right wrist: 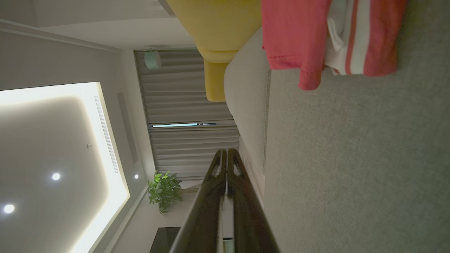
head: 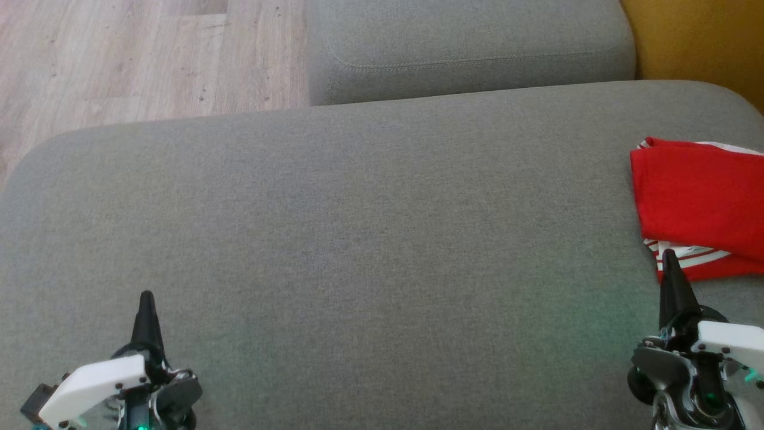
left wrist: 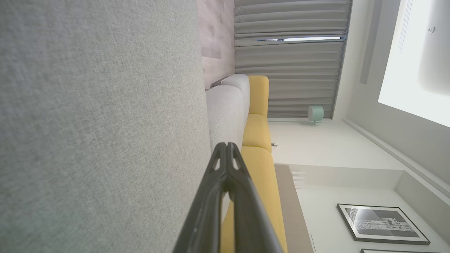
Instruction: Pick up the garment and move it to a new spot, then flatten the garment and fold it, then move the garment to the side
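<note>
Nothing readable appears in any view: no text, label, brand, number or sign. The garment shows plain red cloth and white stripes, with no legible lettering. The framed picture in the left wrist view is too small and blurred to tell whether it has any writing.

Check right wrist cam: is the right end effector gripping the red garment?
No, the right end effector is shut on nothing, and the red garment lies ahead of it on the grey cushion.
</note>
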